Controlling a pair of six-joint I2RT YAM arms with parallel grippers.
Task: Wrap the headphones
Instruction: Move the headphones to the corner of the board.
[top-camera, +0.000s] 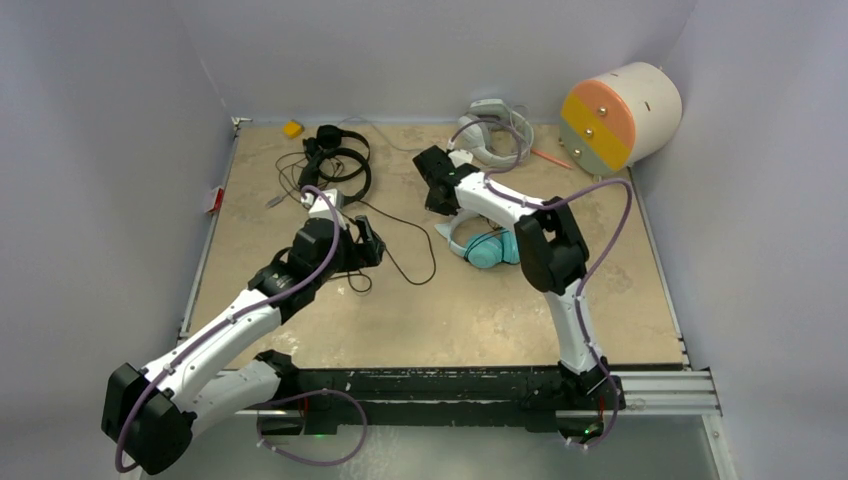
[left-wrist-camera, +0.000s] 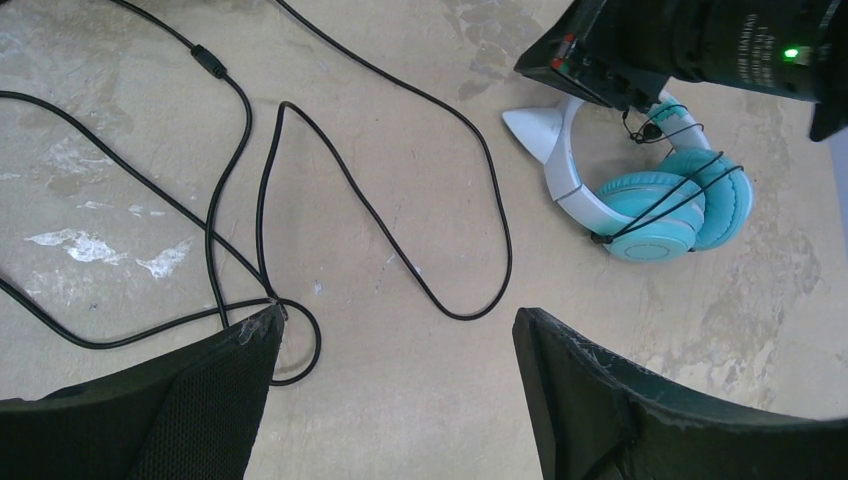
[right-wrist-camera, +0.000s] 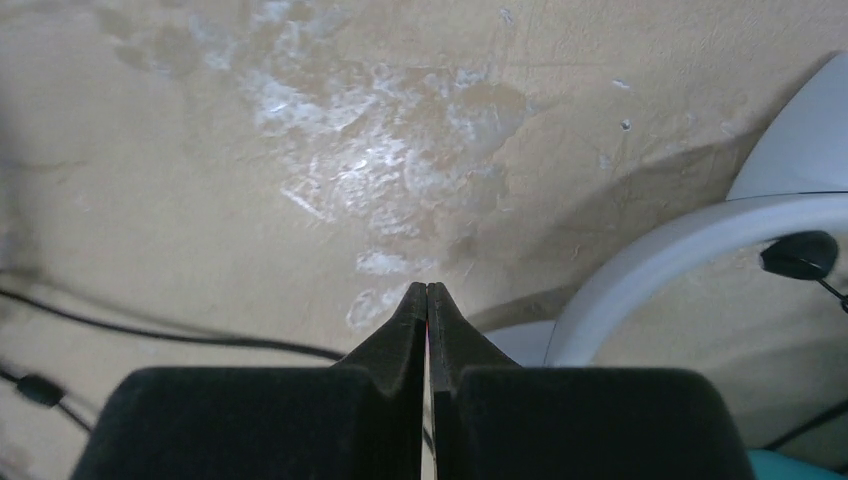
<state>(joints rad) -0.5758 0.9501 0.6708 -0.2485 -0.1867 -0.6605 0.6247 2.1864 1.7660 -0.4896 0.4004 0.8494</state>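
Observation:
The teal headphones with a white cat-ear band lie at mid-table, a thin black cord wound round their ear cups. Black headphones lie in a pile at the back left. Their loose black cord loops over the table toward my left gripper. That gripper is open above bare table with nothing between its fingers, and a small cord loop lies by the left fingertip. My right gripper is shut, low over the table behind the teal pair.
A grey-white headset lies at the back, its band just right of my right gripper. A cylinder with an orange and yellow face sits at the back right. A small yellow object lies at the back left.

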